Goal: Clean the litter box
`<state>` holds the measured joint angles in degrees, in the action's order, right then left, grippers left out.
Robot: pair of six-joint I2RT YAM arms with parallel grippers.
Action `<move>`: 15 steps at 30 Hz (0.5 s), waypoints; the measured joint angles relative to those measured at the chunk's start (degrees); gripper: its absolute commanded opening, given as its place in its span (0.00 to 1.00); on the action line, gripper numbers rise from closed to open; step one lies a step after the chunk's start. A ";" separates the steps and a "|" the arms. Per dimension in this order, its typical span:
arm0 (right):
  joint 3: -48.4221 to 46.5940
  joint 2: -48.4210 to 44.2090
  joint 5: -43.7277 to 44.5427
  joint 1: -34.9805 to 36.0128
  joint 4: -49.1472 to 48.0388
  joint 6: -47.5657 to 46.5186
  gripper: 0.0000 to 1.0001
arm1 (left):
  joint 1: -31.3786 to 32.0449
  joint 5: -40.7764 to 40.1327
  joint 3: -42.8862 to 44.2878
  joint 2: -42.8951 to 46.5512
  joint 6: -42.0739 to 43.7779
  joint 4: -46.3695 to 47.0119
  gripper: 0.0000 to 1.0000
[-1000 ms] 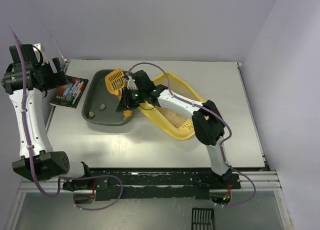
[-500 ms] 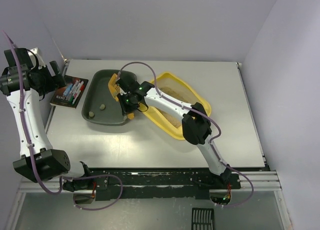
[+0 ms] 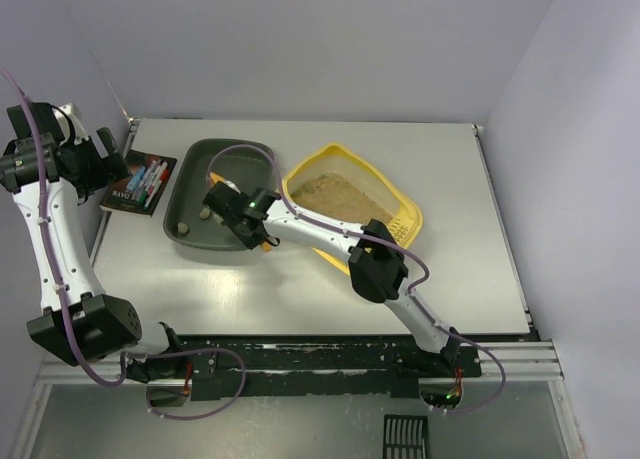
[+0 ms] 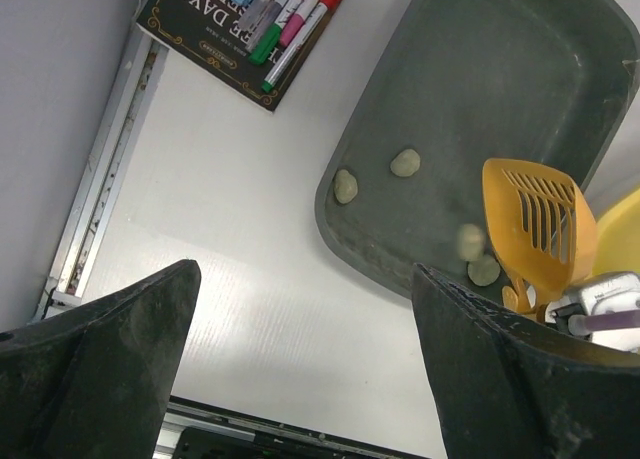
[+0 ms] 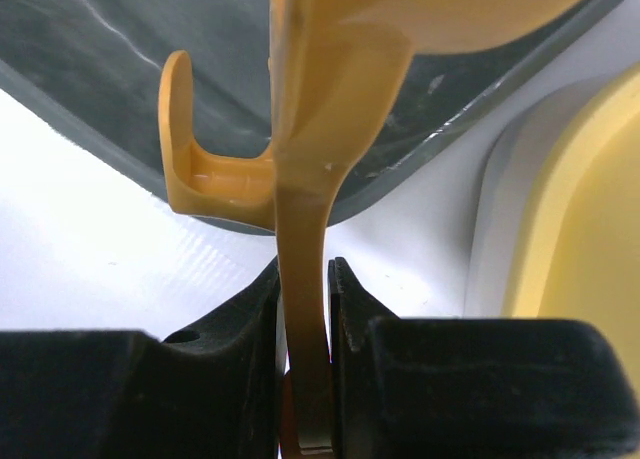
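The yellow litter box (image 3: 405,211) lies right of centre with beige litter (image 3: 335,194) in it; its edge also shows in both wrist views (image 4: 622,241) (image 5: 590,239). My right gripper (image 3: 243,219) (image 5: 305,279) is shut on the handle of the orange slotted scoop (image 5: 310,149), whose head (image 4: 535,219) hangs over the near right end of the dark grey-green tray (image 3: 220,164). Several pale clumps (image 4: 405,162) lie in that tray. My left gripper (image 3: 100,149) (image 4: 305,279) is open and holds nothing, high at the far left.
A dark book with coloured markers (image 3: 140,182) (image 4: 250,29) lies left of the grey tray, near the table's left edge. The right arm stretches across the front of the litter box. A black slotted part (image 3: 406,436) lies below the table's front rail.
My right gripper has moved a little left and down with the scoop, still over the right end of the grey tray. The litter is now more in view. The left arm shifted slightly.
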<state>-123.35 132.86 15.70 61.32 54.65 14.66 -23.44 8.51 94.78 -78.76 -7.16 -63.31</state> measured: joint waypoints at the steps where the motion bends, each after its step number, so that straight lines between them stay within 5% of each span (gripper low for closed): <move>1: 0.57 0.00 0.74 -0.02 0.02 -0.22 0.00 | -0.04 0.11 -0.24 0.02 -0.11 0.07 0.98; 10: 2.25 -0.52 5.55 -0.52 -0.04 -0.35 0.00 | -0.22 0.79 -0.70 -0.02 -0.15 0.02 0.98; 15: 6.54 -8.13 3.91 -0.50 -2.27 0.42 0.00 | -0.37 9.49 2.16 -1.92 0.46 -0.44 0.99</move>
<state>-116.81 124.73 19.62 60.82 52.38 15.07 -23.81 18.00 96.95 -80.68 -6.70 -63.75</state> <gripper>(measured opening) 0.176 0.991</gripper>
